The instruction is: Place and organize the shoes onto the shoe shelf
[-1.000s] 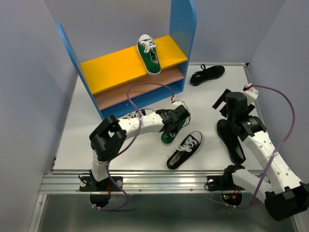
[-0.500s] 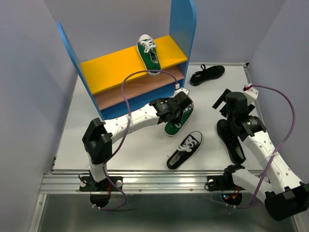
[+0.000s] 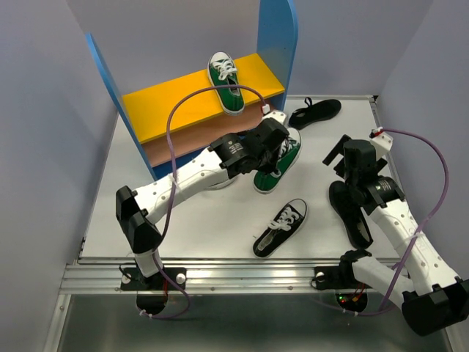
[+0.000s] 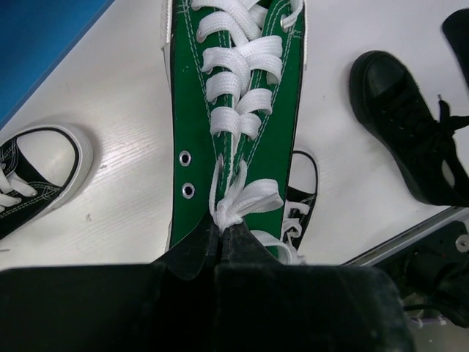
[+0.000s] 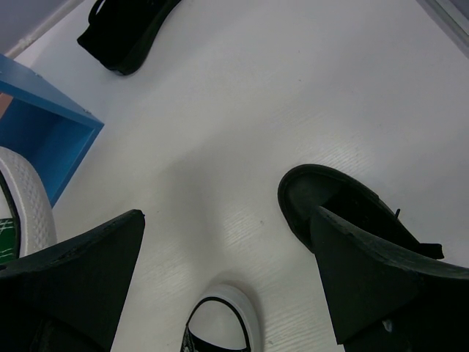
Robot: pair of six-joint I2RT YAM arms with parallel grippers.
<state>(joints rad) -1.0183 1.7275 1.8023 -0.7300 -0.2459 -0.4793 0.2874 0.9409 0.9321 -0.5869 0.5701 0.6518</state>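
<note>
Two green sneakers point(image 3: 226, 81), two white-laced black ones point(image 3: 281, 227), two all-black shoes point(image 3: 315, 112).

The green shoe point(image 4: 234, 110) loses its toe to the top edge of the left wrist view, and its heel is hidden behind the dark left pincer point(image 4: 220, 238). Under it, a black sneaker point(image 4: 302, 192) shows only a sliver. A second sneaker point(image 4: 33, 180) is cut by the left edge. From above, the right arm covers part of an all-black shoe point(image 3: 349, 213). In the right wrist view, a toe cap point(image 5: 223, 323) runs off the bottom.
</note>
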